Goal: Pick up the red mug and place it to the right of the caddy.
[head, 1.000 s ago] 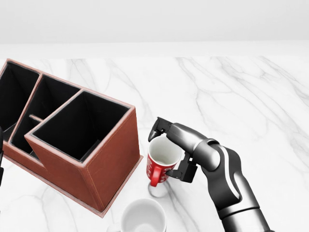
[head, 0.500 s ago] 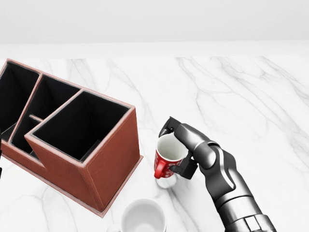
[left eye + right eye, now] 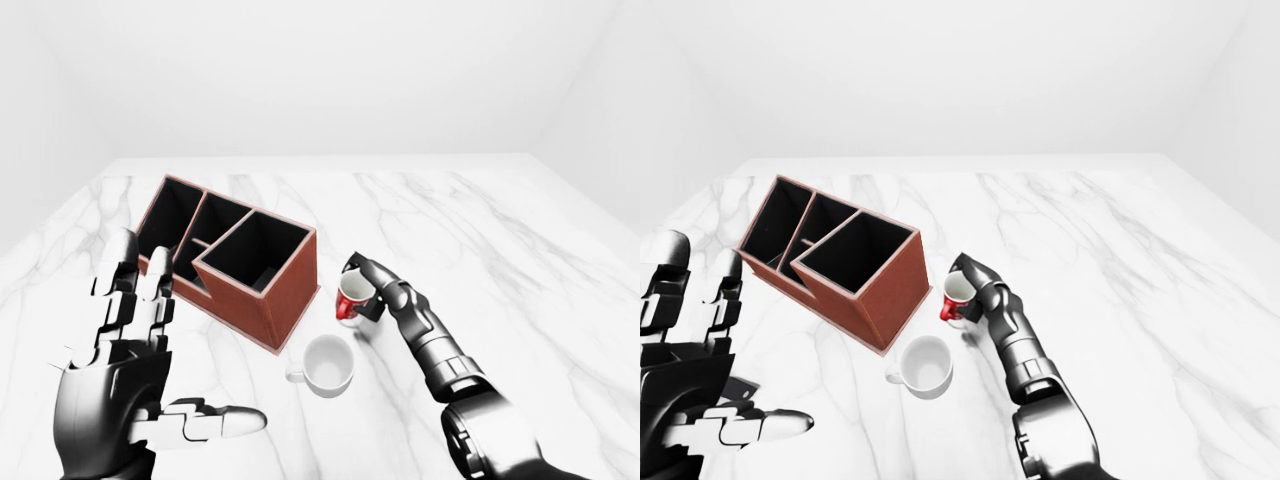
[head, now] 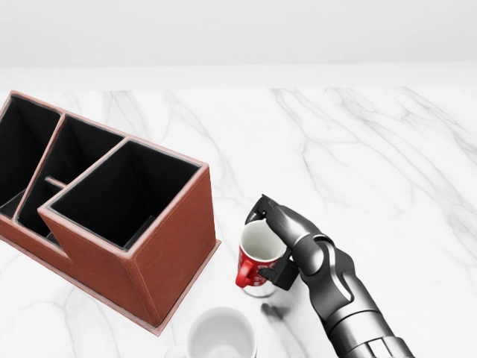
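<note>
- My left hand [image 3: 140,370] is nearest, low at the left in the left-eye view, fingers spread wide, holding nothing, well apart from everything else.
- White mug [image 3: 326,364] next out, empty, sits on the marble table [image 4: 387,149] just near of the caddy's right corner. One white mug.
- My right hand [image 4: 274,242] is closed round the red mug [image 4: 257,257], thumb side over the far rim, other fingers [image 4: 282,274] against the right wall.
- Red mug is just right of the caddy [image 4: 112,216], apart from it, not touching. It is tilted, mouth leaning to the right, handle on the near-left side. A small shadow on the table beneath it suggests it is lifted slightly; cannot tell for sure.
- One red mug, so two mugs in all.
- Step in hand, my judgement: set it down right of the caddy. Spot already looks right, so little sideways travel is needed.
- To do it well: level the mug first, lower straight, keep clear of the caddy wall and the white mug, and only loosen my fingers once the base sits flat.
- Risk: releasing while tilted could tip it over.
- Caddy is farther left: one, red-brown, four black compartments counted, all look empty.
</note>
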